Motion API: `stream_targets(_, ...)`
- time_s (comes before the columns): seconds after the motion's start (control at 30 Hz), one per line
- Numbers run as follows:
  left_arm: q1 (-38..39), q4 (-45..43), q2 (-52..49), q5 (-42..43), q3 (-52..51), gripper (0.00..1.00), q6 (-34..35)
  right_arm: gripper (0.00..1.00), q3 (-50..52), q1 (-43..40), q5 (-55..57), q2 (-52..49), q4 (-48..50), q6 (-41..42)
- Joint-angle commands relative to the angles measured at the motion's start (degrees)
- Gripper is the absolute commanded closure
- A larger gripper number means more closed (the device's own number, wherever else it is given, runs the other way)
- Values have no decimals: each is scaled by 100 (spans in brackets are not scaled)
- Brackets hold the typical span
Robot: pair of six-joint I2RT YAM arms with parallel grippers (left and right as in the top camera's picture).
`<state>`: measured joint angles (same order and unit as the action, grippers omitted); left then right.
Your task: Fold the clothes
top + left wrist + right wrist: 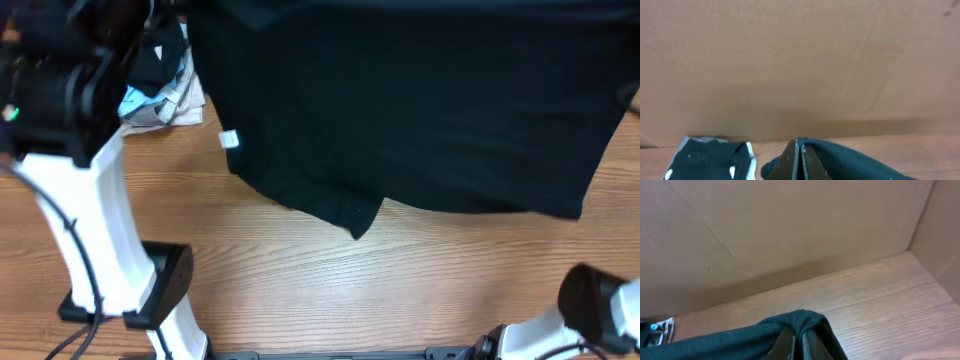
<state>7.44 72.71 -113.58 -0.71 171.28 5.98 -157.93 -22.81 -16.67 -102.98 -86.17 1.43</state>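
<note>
Folding looked barely begun: the large plain black soft-fabric garment [420, 110] was held up as one broad sheet over the far side of the wood-grain bench [400, 290], its small white label [229, 139] at the left edge, with no crease that I could see. My left gripper [799, 162] was clamped on a bunch of its cloth, my right gripper [797, 342] on another. Overhead, the garment's far edge was cut off, both grippers were out of sight, and the sheet hung lifted.
</note>
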Motion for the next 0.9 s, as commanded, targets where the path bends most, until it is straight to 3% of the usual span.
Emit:
stream_targets(0.0, -101, -555, -452, -125, -31, 96, -61, 96, -28, 35, -146, -531, 435, 4)
stream_targets(0.3, -216, -3576, -1340, -120, -31, 96, -90, 96, -28, 341, -168, -1530, 2990, 188)
stream_targets(0.43, -275, -4354, -1311, -120, -15, 96, -291, 96, -42, 391, -170, -1510, 3921, 330)
stream_targets(0.6, -382, -4527, -1268, -118, -13, 96, -483, 96, -35, 391, -168, -1515, 4024, 326)
stream_targets(0.87, -529, -4105, -1270, 11, -131, 96, -627, 96, -24, 398, -168, -1790, 3252, 304)
